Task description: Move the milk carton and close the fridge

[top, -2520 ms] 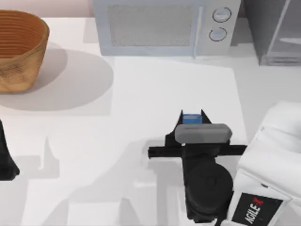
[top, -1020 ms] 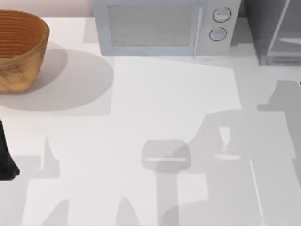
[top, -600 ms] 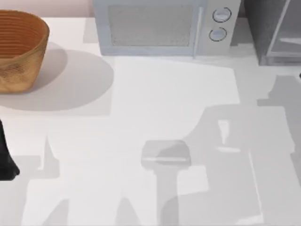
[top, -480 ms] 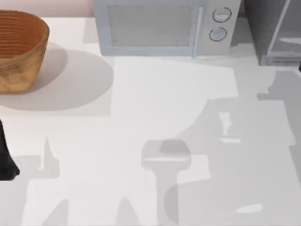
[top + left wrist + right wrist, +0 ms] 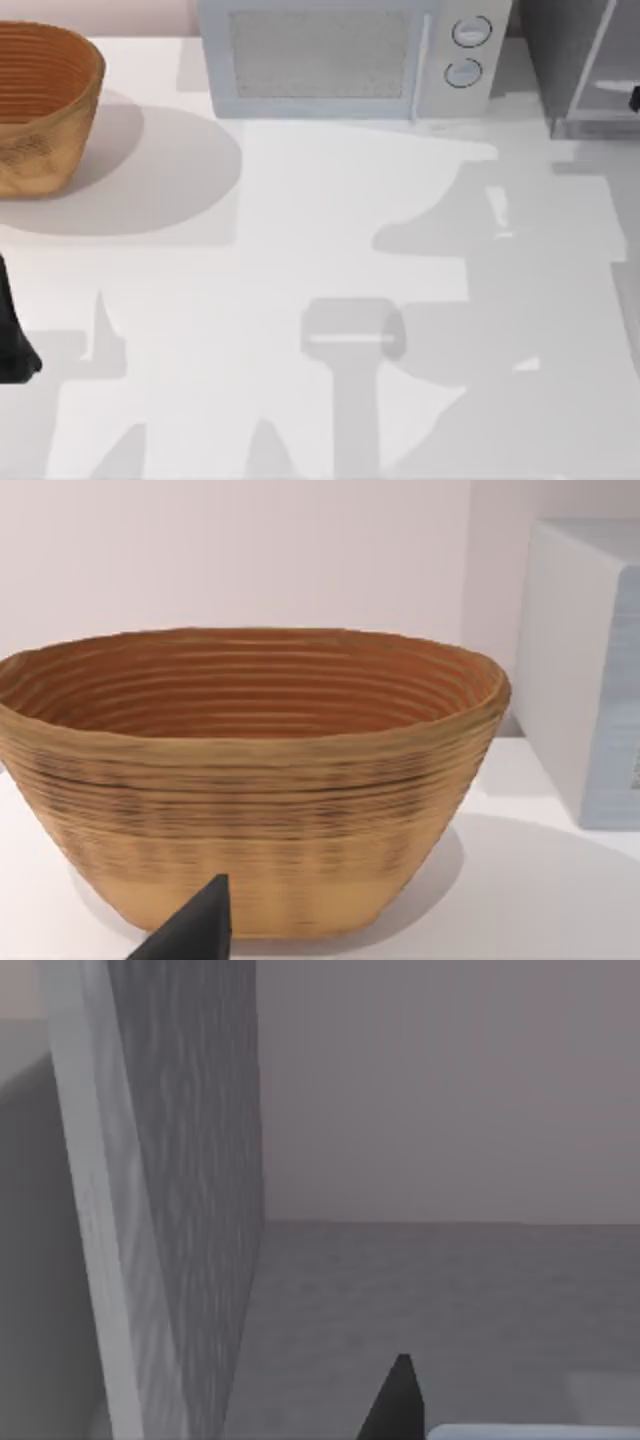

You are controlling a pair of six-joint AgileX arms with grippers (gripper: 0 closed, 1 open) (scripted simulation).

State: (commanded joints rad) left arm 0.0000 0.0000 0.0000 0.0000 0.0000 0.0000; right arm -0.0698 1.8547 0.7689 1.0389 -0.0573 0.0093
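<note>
A thin strip of the milk carton's (image 5: 530, 1432) pale blue top shows in the right wrist view, right beside one dark fingertip (image 5: 398, 1400) of my right gripper. That gripper is shut on the carton. It faces the fridge's speckled dark-grey inner wall (image 5: 190, 1210) and floor, with a pale frame beside them. In the top view the fridge (image 5: 560, 60) stands at the back right. A dark bit of the right gripper (image 5: 635, 98) shows at the picture's right edge in front of it. My left arm (image 5: 10, 345) stays parked at the table's left edge.
A light-grey microwave (image 5: 350, 55) with two knobs stands at the back centre, just left of the fridge. A woven basket (image 5: 40, 105) sits at the back left; the left wrist view faces the basket (image 5: 250, 780). Arm shadows lie across the white table (image 5: 300, 230).
My right gripper lifted the milk carton off the table's middle and carried it right and back to the fridge. Its shadow slid toward the back. The left arm has not moved.
</note>
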